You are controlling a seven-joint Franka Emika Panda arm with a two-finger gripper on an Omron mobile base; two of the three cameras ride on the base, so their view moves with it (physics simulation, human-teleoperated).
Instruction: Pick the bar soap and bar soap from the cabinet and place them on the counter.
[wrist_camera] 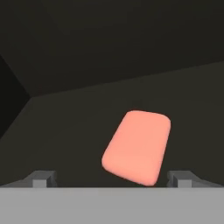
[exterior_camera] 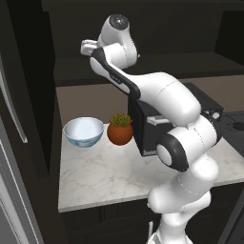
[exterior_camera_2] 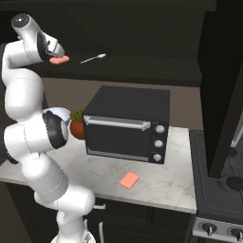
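Observation:
One salmon-pink bar soap (wrist_camera: pixel 137 146) lies flat on the dark shelf of the open cabinet (wrist_camera: pixel 65 127), straight ahead of my gripper (wrist_camera: pixel 112 178). Both fingertips stand wide apart, one on each side of the bar's near end, and neither touches it. In the right base view the same bar soap (exterior_camera_2: pixel 60 60) sits back from the shelf's front edge just under my raised hand (exterior_camera_2: pixel 53 49). A second bar soap (exterior_camera_2: pixel 129 180) rests on the marble counter (exterior_camera_2: pixel 166 182) in front of the toaster oven.
A silver spoon (exterior_camera_2: pixel 93 58) lies on the cabinet shelf to the right of the bar. A black toaster oven (exterior_camera_2: pixel 126 124), a blue-white bowl (exterior_camera: pixel 83 131) and a potted plant (exterior_camera: pixel 119 128) stand on the counter. A stove (exterior_camera_2: pixel 223 190) adjoins at the right.

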